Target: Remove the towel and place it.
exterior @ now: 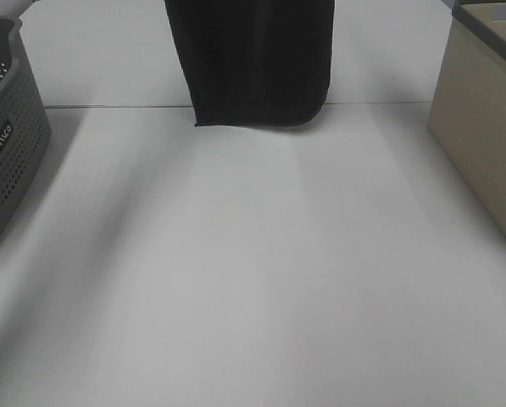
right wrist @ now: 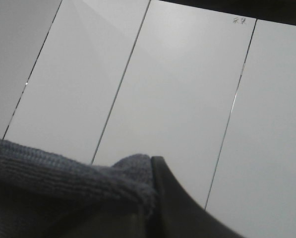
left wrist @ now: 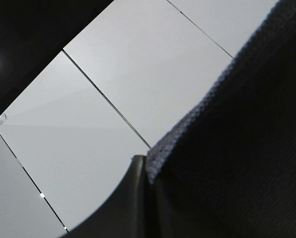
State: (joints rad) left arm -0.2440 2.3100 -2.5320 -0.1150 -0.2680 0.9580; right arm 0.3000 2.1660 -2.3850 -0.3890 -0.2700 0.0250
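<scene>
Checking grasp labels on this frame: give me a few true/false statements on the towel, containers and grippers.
1. The towel hangs in the middle, its top cut off by the high view's upper edge. True.
2. A grey basket stands at the left edge and a beige bin at the right. True.
3. The towel lies inside the grey basket. False: it hangs between the basket and the bin, apart from both.
4. Both grippers are open. False: the left gripper and the right gripper are each shut on the towel's cloth.
</scene>
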